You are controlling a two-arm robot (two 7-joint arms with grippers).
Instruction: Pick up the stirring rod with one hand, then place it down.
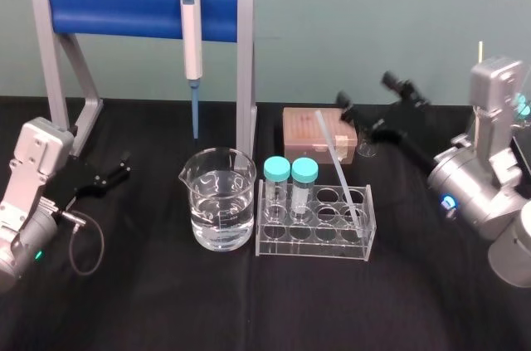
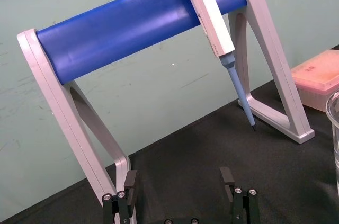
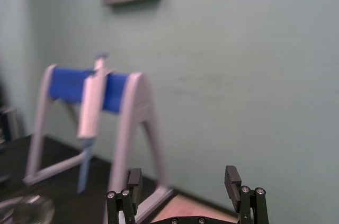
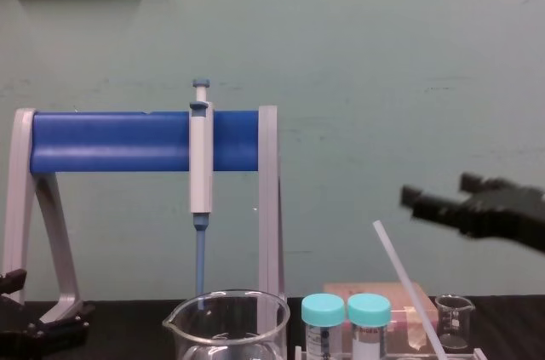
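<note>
The stirring rod (image 1: 338,164) is a thin translucent-white stick. Its lower end stands in a hole of the clear tube rack (image 1: 314,239), and it leans back over the pink box. In the chest view the stirring rod (image 4: 409,288) slants up to the left. My right gripper (image 1: 369,98) hovers open just right of the rod's top end, apart from it. The right gripper (image 4: 438,191) shows the same from the chest, and in its own wrist view the right gripper (image 3: 183,179) has nothing between its fingers. My left gripper (image 1: 112,175) rests open at the far left, and the left gripper (image 2: 179,181) is empty.
A grey-and-blue pipette (image 1: 192,31) hangs on the blue-barred stand (image 1: 116,9) at the back. A beaker of water (image 1: 221,199) stands left of the rack, which holds two teal-capped tubes (image 1: 290,178). A pink box (image 1: 309,135) and a small beaker (image 4: 453,319) sit behind.
</note>
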